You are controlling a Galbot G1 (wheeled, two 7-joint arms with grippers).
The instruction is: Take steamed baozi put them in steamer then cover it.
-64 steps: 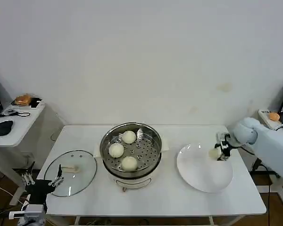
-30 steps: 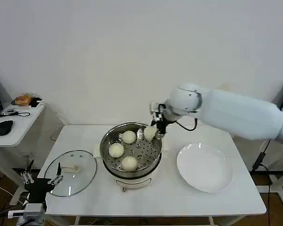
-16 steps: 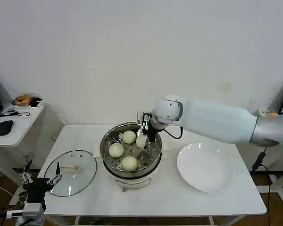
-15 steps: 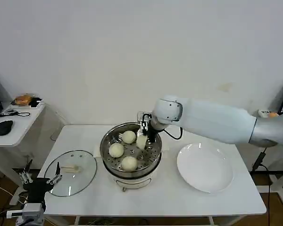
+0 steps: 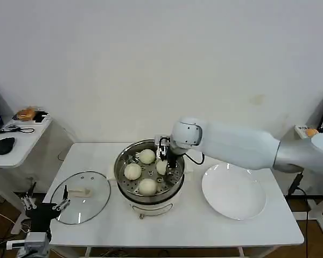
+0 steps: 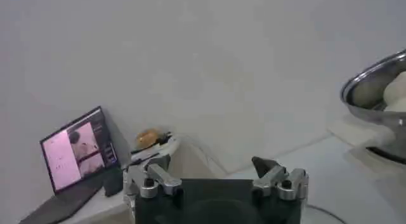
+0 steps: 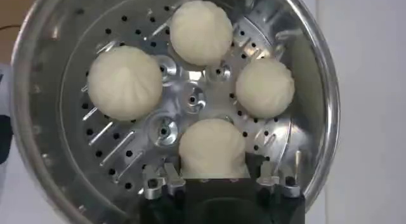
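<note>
Your right gripper is down in the steamer, fingers opening around the fourth bun, which sits on the tray with the other three. The plate is bare, so finish releasing it, then fit the glass lid. Your left gripper waits spread open near that lid.

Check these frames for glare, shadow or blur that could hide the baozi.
Right wrist view: steamer metal throws bright reflections, yet all four baozi read clearly. Head view: even light, soft shadows; right hand partly covers one bun. Left wrist view: the steamer at the frame's edge looks soft.
</note>
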